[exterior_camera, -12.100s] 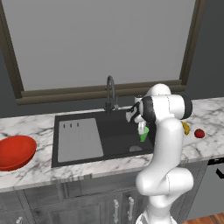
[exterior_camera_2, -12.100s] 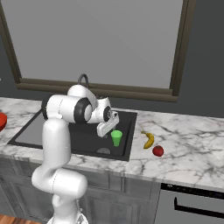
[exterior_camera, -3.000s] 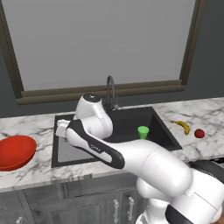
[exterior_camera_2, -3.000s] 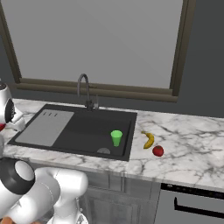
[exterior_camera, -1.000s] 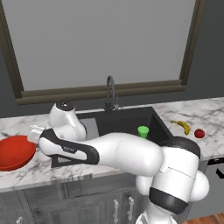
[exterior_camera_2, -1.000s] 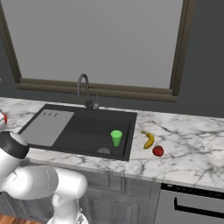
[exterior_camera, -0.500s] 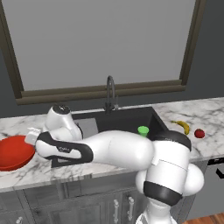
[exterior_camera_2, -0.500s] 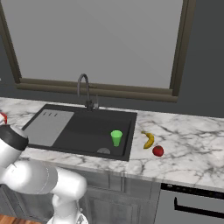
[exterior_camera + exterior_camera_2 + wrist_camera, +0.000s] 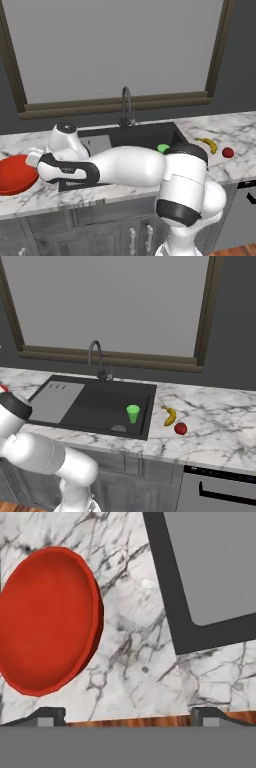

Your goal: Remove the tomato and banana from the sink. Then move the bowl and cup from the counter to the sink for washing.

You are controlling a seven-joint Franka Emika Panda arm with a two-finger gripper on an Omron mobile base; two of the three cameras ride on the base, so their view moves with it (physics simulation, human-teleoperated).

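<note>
Red-orange and glossy, the bowl [image 9: 15, 174] sits on the white marble counter [image 9: 215, 431] left of the sink [image 9: 95, 403], with the arm stretched low across the drainboard toward it. Compared with half a second ago, the hand has slid a little further left, and the gripper [image 9: 127, 716] now hangs beside the bowl's right rim, its fingertips [image 9: 50, 716] spread wide apart with nothing between them. From the hand view the bowl [image 9: 47, 619] lies left of centre, the grey ribbed drainboard [image 9: 215, 562] at upper right. The green cup [image 9: 133, 413] stands upright in the basin near the drain, where it stood before. The banana [image 9: 170, 416] and the tomato [image 9: 180, 428] rest on the counter just right of the sink, unmoved.
</note>
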